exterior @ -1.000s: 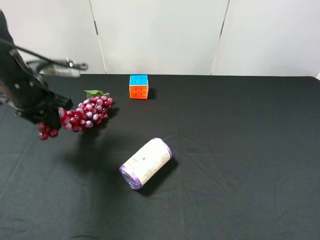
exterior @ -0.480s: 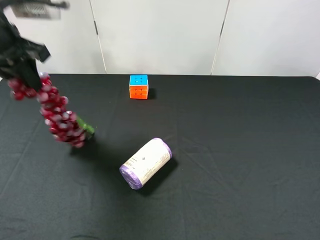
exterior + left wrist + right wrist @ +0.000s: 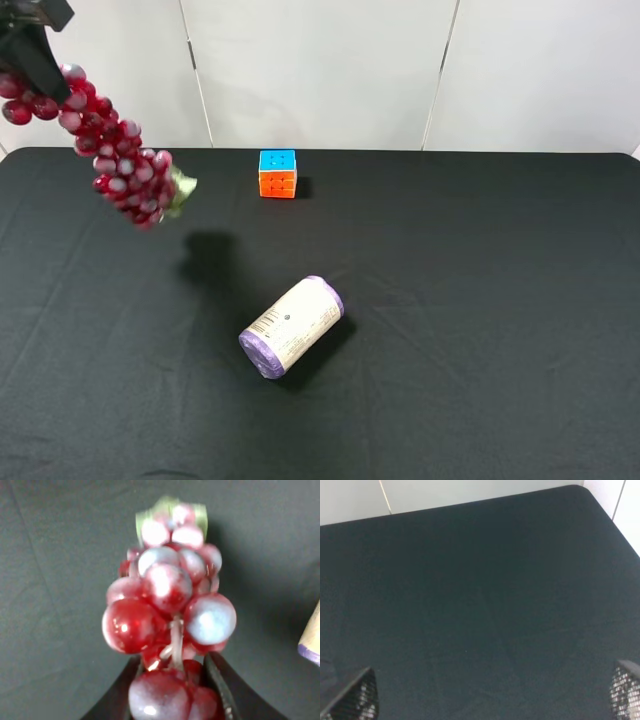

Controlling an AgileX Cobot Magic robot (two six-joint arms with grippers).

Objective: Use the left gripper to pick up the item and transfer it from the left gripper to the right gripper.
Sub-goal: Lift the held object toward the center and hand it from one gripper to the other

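Long bunch of glossy dark-red fake grapes (image 3: 115, 160) hangs upper left in the high view, leaf end down, off the black table (image 3: 480, 300). Slim black left claw (image 3: 28, 55) pinches its top, leaving length to grab; black right claw (image 3: 495, 695) gapes wide, empty.

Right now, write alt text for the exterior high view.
The left black claw gripper holds a long bunch of glossy dark-red artificial grapes above a black table, where a colourful puzzle cube and purple-ended white roll rest.
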